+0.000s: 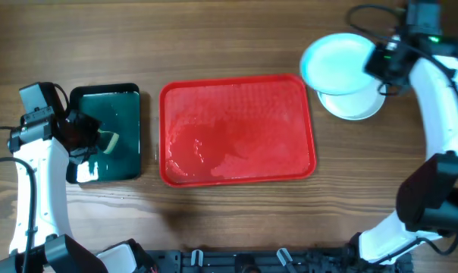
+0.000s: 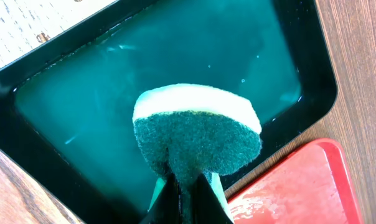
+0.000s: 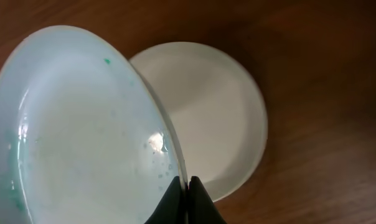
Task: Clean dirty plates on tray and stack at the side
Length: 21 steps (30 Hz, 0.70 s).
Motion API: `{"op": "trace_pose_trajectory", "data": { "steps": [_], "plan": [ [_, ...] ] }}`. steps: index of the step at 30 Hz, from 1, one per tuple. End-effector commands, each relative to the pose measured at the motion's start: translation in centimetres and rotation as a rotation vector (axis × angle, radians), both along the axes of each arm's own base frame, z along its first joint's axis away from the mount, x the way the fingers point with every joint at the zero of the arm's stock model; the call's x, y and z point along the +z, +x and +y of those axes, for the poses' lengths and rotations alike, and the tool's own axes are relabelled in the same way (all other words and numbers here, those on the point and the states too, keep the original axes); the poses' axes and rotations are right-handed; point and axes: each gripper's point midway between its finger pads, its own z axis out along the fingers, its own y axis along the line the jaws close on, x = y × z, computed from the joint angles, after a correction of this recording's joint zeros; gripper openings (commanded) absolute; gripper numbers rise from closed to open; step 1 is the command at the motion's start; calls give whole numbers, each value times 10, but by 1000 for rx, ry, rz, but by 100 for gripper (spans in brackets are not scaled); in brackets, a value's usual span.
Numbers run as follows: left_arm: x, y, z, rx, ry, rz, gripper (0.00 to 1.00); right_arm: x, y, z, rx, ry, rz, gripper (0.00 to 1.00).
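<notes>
The red tray point(image 1: 236, 133) lies mid-table, wet, with no plates on it; its corner shows in the left wrist view point(image 2: 300, 186). My right gripper point(image 1: 379, 64) point(image 3: 187, 182) is shut on the rim of a pale aqua plate point(image 1: 335, 62) point(image 3: 82, 124), wet with faint green specks, held above and left of a white plate point(image 1: 354, 105) point(image 3: 213, 112) on the table right of the tray. My left gripper point(image 1: 89, 140) point(image 2: 187, 183) is shut on a green-and-white sponge point(image 1: 108, 142) point(image 2: 197, 134) over the dark green tray. I cannot make out a third plate.
The smaller dark green-black tray point(image 1: 106, 133) point(image 2: 144, 68) holds water and sits left of the red tray. Bare wooden table point(image 1: 236, 38) lies behind and in front of the trays.
</notes>
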Motion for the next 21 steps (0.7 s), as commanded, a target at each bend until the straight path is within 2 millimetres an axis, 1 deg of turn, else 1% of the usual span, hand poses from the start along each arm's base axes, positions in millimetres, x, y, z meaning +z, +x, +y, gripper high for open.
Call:
{"op": "trace_pose_trajectory", "data": {
  "steps": [1,3,4,5,6,7,8,10,11,12,14,16,17,18,19,20,21],
  "plan": [
    [-3,0,-2,-14,-8,3,4,-28,-20,-23,-90,101,13,4],
    [-3,0,-2,-14,-8,2,4,-45,-27,-33,-118,105,20,4],
    [-2,1,-1,-14,-7,0,4,-53,-28,-34,-122,105,22,9],
    [-2,1,-1,-14,-7,-1,4,-59,-28,-34,-121,105,18,31],
    [-2,1,-1,-14,-6,-4,4,-63,-28,-32,-116,105,17,56],
    [-2,1,-1,-14,-6,-4,4,-63,-26,-27,-101,117,10,66],
    [-2,2,-1,-14,-5,-5,4,-61,-23,-21,-72,135,0,71],
    [-1,4,0,-14,-1,-15,4,-50,-12,10,63,246,-60,73],
    [0,5,0,-14,1,-21,4,-44,-10,20,87,285,-77,73],
    [0,6,1,-14,3,-25,4,-38,-9,29,108,307,-91,73],
    [-3,11,5,-10,19,-29,4,-19,-13,47,133,326,-112,73],
    [-14,14,15,8,56,-3,4,7,-21,66,182,316,-144,74],
    [-24,19,17,7,49,11,4,30,-29,83,225,304,-176,75],
    [-30,22,18,6,47,19,4,42,-35,92,251,291,-195,76],
    [-40,24,19,6,41,34,4,60,-43,107,291,272,-227,79],
    [-44,26,20,6,39,40,7,70,-48,115,313,260,-244,81],
    [-48,28,20,6,37,44,13,82,-56,124,337,239,-268,82]
  ]
}}
